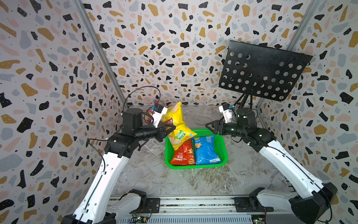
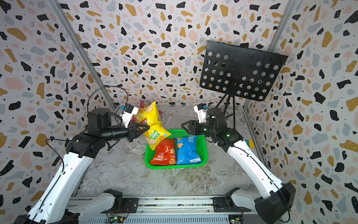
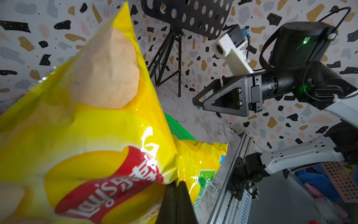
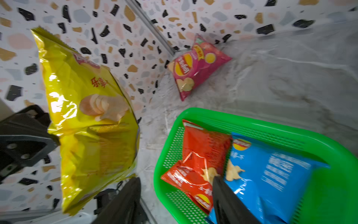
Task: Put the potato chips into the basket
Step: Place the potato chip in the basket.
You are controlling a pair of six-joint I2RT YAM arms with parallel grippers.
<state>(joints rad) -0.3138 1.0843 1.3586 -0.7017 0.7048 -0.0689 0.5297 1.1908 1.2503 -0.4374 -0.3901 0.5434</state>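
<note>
My left gripper is shut on the yellow bag of potato chips, pinching its side. The bag hangs in the air over the far left part of the green basket. A red bag and a blue bag lie side by side in the basket. A magenta bag lies on the table by the back left wall corner. Over the basket's far right corner my right gripper stands open and holds nothing.
A black perforated music stand on a tripod stands at the back right. A small blue-and-yellow block lies behind my right arm near the right wall. Patterned walls close in the marble table on three sides; a metal rail runs along the front.
</note>
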